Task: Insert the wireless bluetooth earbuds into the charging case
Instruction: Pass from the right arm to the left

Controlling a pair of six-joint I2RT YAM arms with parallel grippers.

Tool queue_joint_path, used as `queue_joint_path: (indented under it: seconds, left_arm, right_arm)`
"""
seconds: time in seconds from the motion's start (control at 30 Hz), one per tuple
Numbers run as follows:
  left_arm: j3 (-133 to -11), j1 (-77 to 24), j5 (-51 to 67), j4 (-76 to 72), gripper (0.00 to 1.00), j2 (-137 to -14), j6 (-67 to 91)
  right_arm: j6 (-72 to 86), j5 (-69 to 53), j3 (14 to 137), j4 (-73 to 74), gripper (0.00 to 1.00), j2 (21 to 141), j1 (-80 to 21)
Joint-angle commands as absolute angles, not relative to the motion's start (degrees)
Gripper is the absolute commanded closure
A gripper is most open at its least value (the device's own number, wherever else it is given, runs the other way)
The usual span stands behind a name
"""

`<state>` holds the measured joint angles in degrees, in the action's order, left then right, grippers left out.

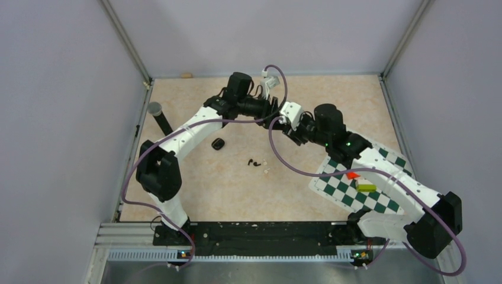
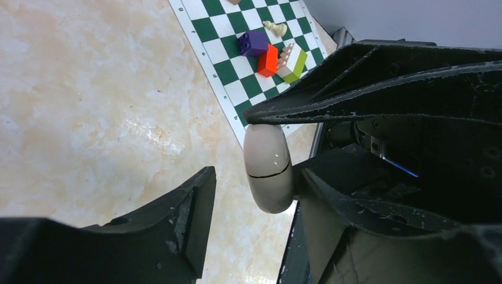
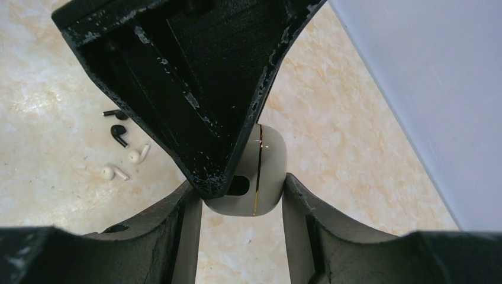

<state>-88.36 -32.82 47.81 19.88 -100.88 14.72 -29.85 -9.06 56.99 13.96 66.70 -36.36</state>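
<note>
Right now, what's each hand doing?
Left hand: open around the white charging case, not yet clamped.
Right hand: closed on the same case.

Tabletop [image 1: 237, 198]: glossy beige marbled laminate with soft overhead highlights. Plain pale lavender-grey wall panels [image 1: 59, 89] on the left, back and right. Aluminium posts [image 1: 126, 41] at the back corners. Ribbed aluminium rail [image 1: 248, 255] along the near edge. Green-white checkered mat [image 1: 331, 188] on the right.
</note>
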Motion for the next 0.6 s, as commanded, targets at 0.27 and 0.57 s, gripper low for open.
queue_joint_path:
  seconds: [0.27, 0.57]
  left_arm:
    - [-89.0, -32.9, 52.9, 17.2, 0.81, -100.3, 15.4]
    - [-89.7, -31.6, 53.6, 23.1, 0.90, -96.6, 7.4]
  right_arm:
    - [-28.1, -7.0, 57.5, 7.3, 0.54, 66.0, -37.0]
    - [-28.4, -15.1, 63.1, 18.6, 0.02, 66.4, -36.6]
